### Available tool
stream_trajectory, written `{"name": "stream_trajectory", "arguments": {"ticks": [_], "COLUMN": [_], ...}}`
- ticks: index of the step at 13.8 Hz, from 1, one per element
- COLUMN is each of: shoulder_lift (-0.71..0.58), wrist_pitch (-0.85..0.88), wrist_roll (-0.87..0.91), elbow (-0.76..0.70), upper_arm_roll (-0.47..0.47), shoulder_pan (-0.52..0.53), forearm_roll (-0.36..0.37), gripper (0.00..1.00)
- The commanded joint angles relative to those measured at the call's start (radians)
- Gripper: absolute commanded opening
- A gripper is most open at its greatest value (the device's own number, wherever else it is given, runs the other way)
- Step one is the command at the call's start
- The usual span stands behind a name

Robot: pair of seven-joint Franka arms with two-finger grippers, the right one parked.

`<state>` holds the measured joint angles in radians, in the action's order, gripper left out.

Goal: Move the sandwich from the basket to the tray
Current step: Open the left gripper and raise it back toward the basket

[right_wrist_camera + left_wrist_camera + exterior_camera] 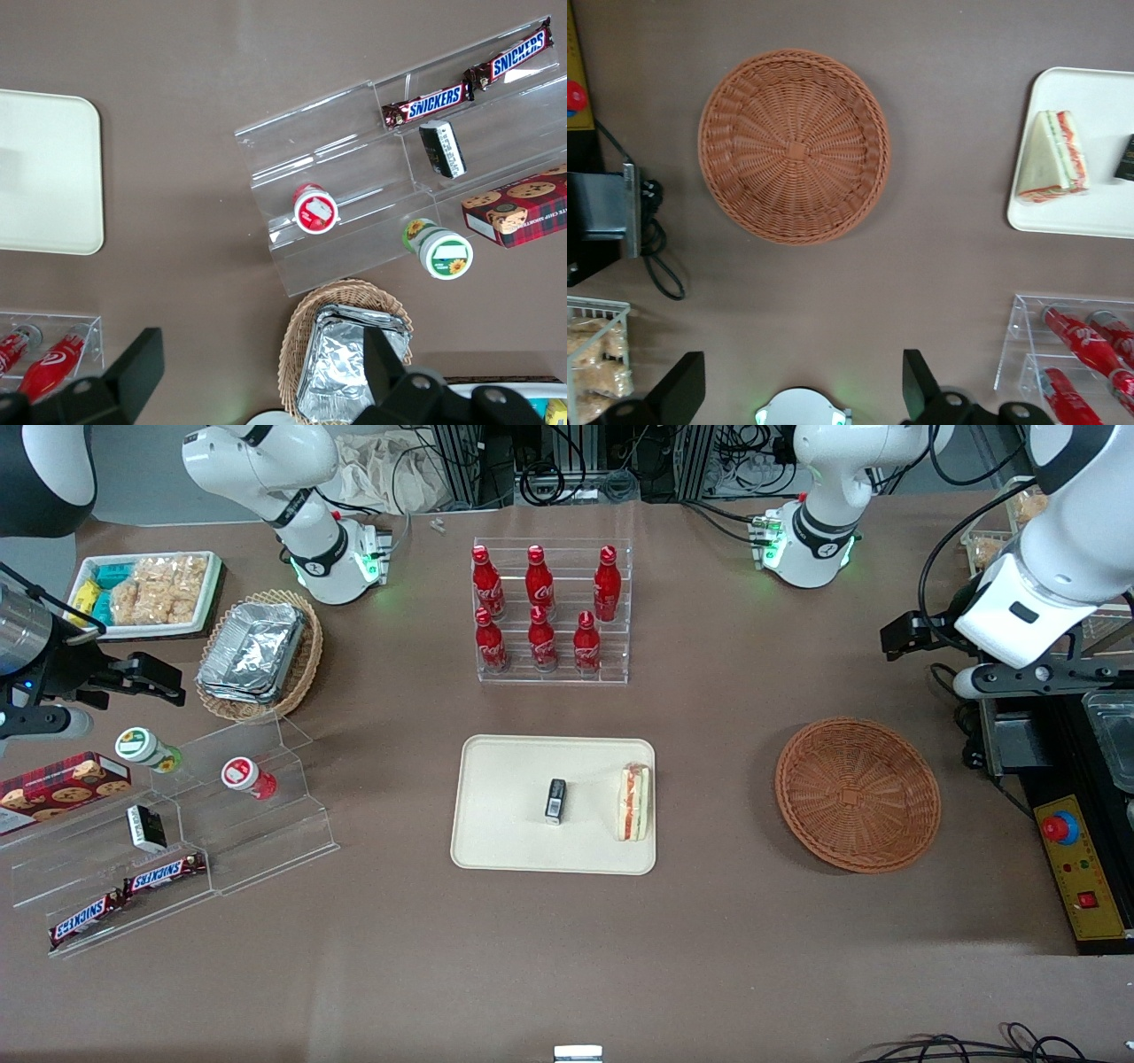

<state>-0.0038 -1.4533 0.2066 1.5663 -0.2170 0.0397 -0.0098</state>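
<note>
The sandwich [633, 802] lies on the cream tray [505, 841], at the tray's edge nearest the basket. The reddish-brown wicker basket [858, 793] stands empty, toward the working arm's end of the table. My left gripper [911, 638] hangs open and empty high above the table, farther from the front camera than the basket. In the left wrist view, the gripper [799, 359] has its fingers wide apart with nothing between them. That view also shows the empty basket [795, 146], and the sandwich [1050, 159] on the tray [1099, 212].
A small black object [555, 800] lies mid-tray. A clear rack of red bottles [551, 611] stands farther back. A black stand with a red button [1059, 828] is beside the basket. Tiered acrylic shelves with snacks [177, 824] and a tan basket of foil containers [257, 654] are toward the parked arm's end.
</note>
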Motion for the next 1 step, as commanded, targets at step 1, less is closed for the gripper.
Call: {"name": "stream_trajectory", "arguments": {"ticks": [1], "shoulder_lift": [-0.009], "wrist_pitch": [0.014], "wrist_roll": [-0.016], "elbow": [-0.012], "upper_arm_roll": [0.030], "shoulder_pan": [-0.015], "forearm_roll": [-0.027], "gripper": [1.00]}}
